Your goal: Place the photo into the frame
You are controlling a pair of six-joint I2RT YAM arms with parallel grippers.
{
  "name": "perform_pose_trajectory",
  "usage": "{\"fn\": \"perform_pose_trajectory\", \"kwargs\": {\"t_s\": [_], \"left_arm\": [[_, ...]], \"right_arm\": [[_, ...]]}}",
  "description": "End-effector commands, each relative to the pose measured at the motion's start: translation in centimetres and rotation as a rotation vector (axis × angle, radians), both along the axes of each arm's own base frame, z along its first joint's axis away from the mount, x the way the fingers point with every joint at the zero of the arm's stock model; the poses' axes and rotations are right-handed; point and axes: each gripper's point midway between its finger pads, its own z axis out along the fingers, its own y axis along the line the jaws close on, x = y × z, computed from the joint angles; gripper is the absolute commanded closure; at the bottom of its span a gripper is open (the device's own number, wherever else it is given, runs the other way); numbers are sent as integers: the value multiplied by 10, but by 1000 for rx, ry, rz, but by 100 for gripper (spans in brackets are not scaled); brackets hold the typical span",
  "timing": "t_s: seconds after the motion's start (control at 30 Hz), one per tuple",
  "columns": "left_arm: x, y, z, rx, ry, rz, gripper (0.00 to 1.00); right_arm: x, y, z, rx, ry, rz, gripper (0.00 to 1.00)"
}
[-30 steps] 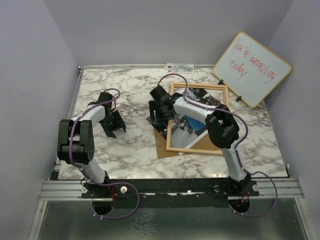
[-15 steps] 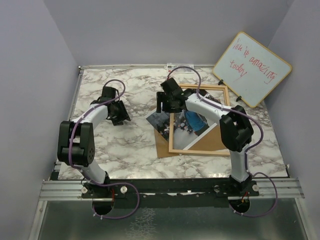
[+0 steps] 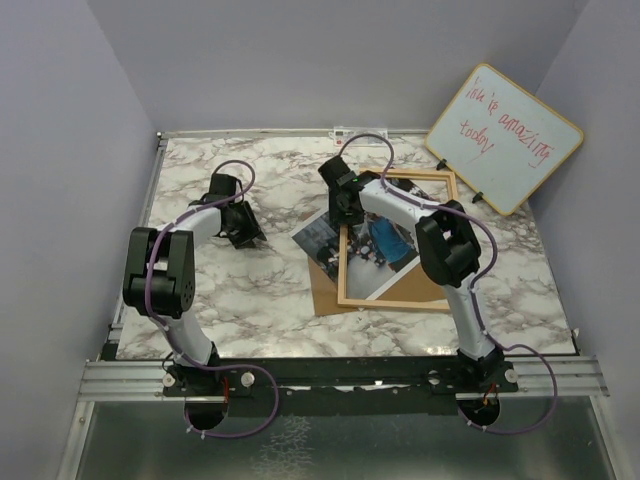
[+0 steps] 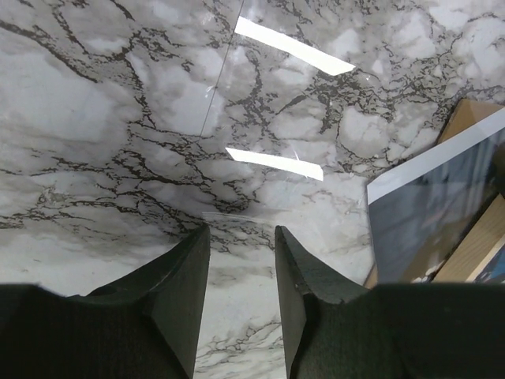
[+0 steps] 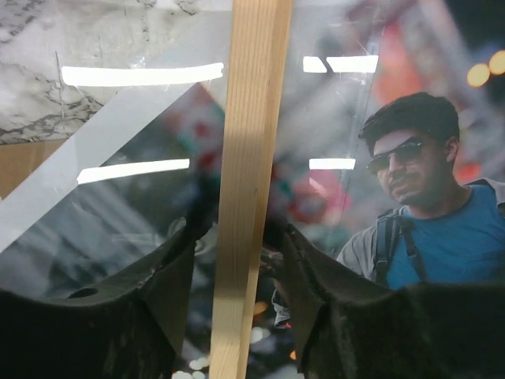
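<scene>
Right gripper [image 5: 237,229]: jaws apart, straddling a rail of the frame [image 5: 254,95], not clamped; the photo [image 5: 426,237] lies beneath. Left gripper [image 4: 242,233]: partly open, empty, above the table [image 4: 102,118]

Top view looks down over the whole counter [image 3: 260,290]; wrist views skim it closely, both sharing the photo [image 3: 320,236].

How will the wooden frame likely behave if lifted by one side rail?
The frame is probably stiff: thin wood rails in a closed rectangle. Held by one side rail, where the right gripper straddles it, it would likely tilt. The glossy photo underneath might slide with it.
</scene>
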Motion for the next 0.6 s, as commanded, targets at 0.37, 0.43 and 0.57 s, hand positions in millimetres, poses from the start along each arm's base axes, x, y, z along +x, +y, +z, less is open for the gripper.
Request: {"fn": "perform_pose_trajectory", "kwargs": {"t_s": [0.37,0.43,0.57], "left_arm": [[-32,58,-62,192,236,137,61],[-37,65,-69,206,266,153,61],[-42,71,-73,223,286,167,61]], "right_arm": [[-81,-67,20,-71,77,-155,99],[-91,-74,20,-68,86,-176,99],[-107,-88,9,-100,113,-215,99]]}}
